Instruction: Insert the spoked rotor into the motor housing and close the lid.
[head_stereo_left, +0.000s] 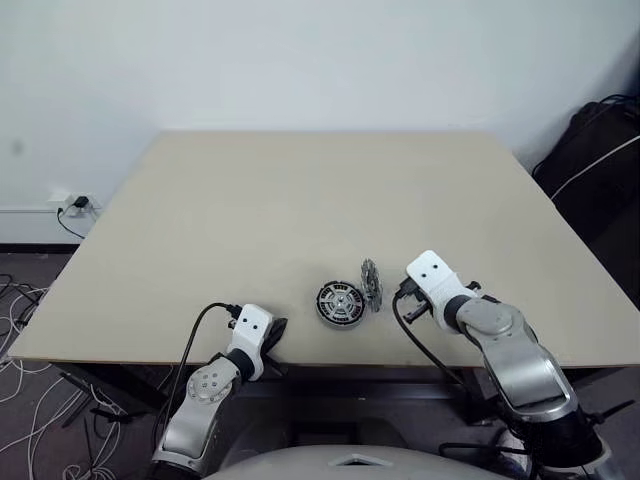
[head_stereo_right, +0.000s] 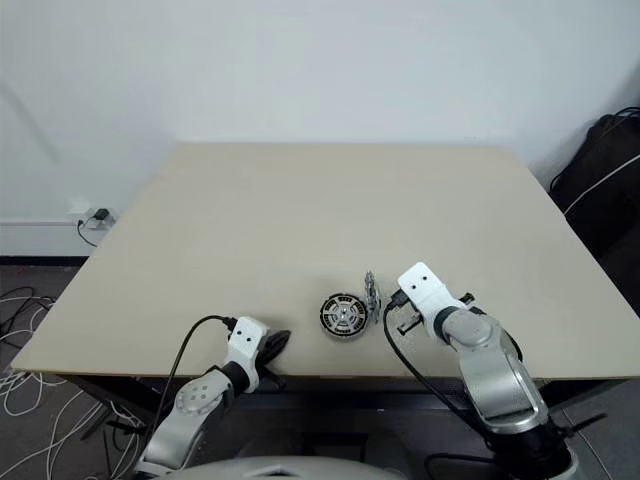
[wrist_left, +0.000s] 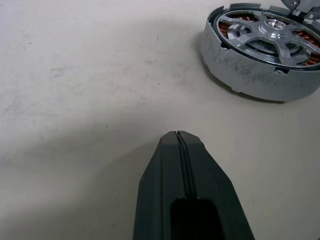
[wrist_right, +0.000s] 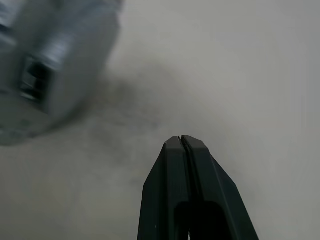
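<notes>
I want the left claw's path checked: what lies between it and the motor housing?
Nothing: the left wrist view shows bare table between the shut left claw and the motor housing, which already holds the spoked rotor.

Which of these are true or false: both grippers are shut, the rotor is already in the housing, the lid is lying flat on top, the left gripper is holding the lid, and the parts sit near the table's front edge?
1. Both grippers are shut. True: the left gripper and the right gripper each have their fingers pressed together on nothing.
2. The spoked rotor sits inside the motor housing. True.
3. The lid lies flat on top of the housing. False: it stands on edge beside the housing, on the right gripper's side.
4. The left gripper holds the lid. False: it is empty, away from the parts.
5. The parts sit near the front edge of the table. True.
</notes>
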